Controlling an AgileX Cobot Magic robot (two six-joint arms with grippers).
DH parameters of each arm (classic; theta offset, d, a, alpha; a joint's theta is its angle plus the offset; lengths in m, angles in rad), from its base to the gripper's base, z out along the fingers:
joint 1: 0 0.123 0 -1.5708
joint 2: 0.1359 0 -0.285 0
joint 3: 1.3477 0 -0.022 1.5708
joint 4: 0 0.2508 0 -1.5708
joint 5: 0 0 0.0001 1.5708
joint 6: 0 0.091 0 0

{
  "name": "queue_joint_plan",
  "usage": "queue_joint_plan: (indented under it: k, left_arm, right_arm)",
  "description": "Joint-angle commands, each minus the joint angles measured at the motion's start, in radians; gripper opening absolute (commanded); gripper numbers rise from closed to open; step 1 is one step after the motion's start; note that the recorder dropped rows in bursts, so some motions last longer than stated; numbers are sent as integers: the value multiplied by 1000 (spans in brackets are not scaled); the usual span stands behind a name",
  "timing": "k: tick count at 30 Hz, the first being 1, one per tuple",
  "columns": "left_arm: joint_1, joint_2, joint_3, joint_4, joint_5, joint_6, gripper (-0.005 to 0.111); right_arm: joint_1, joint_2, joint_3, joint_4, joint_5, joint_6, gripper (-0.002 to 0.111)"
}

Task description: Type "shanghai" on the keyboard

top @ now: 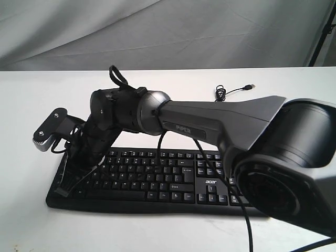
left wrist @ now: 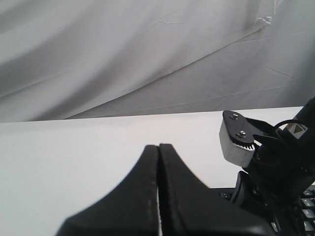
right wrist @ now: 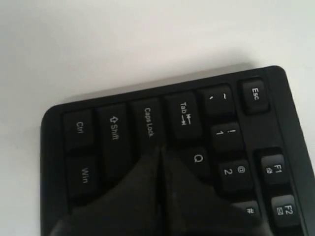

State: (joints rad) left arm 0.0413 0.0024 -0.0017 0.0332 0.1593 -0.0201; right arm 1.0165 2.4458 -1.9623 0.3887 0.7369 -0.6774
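The black keyboard point(top: 173, 181) lies on the white table near its front edge, with an "acer" logo by the number pad. My right arm reaches across from the right to the keyboard's left end. Its gripper point(top: 65, 187) points down there, shut and empty. In the right wrist view that gripper point(right wrist: 160, 150) has its tips over the edge of the Caps Lock key point(right wrist: 148, 121), beside Q point(right wrist: 198, 158); the keys under the fingers are hidden. My left gripper point(left wrist: 158, 146) is shut and empty, held over bare table beside the keyboard point(left wrist: 308, 205). It does not show in the exterior view.
The keyboard's thin black USB cable point(top: 231, 92) lies coiled on the table behind it, unplugged. A grey cloth backdrop point(top: 168, 31) hangs behind the table. The right arm's wrist camera point(left wrist: 238, 142) sits close to my left gripper. A loose black cable point(top: 247, 220) hangs from the right arm.
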Motion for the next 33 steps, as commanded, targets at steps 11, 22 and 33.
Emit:
queue_joint_plan:
  k: [11, 22, 33]
  left_arm:
    - [-6, -2, 2, 0, -6, -3, 0]
    - [-6, -2, 2, 0, -6, -3, 0]
    - [-6, -2, 2, 0, -6, -3, 0]
  right_arm:
    - [4, -135, 35, -103, 34, 39, 0]
    - [-35, -344, 481, -108, -224, 108, 0]
    - [-41, -347, 549, -75, -229, 120, 0]
